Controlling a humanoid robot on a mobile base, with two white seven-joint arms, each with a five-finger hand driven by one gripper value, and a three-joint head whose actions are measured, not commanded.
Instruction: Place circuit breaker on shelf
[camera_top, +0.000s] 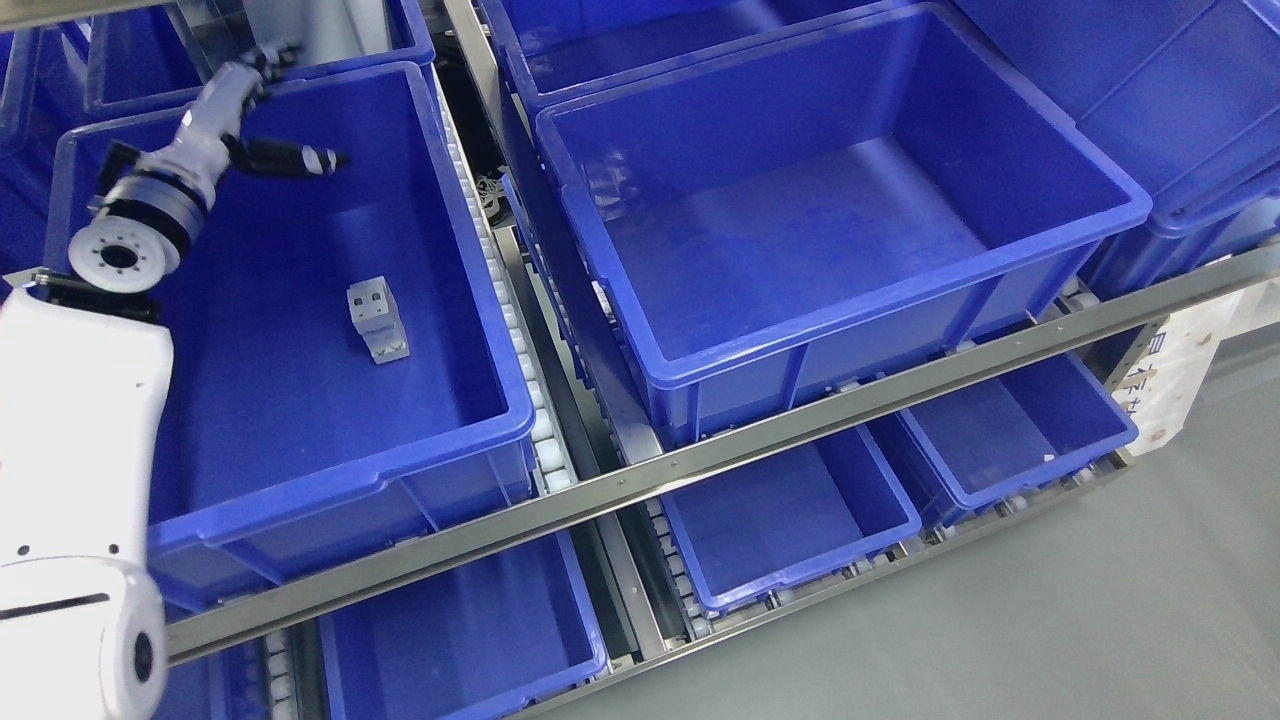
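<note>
Your left hand hovering over the left blue bin, fingers spread, gripping nothing, grey circuit breaker lying on the bin floor, well below it.

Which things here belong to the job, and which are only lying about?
Job: circuit breaker, lying in the left bin; left hand, open above it.
Not used: empty right bin; lower bins; shelf rail.
</note>
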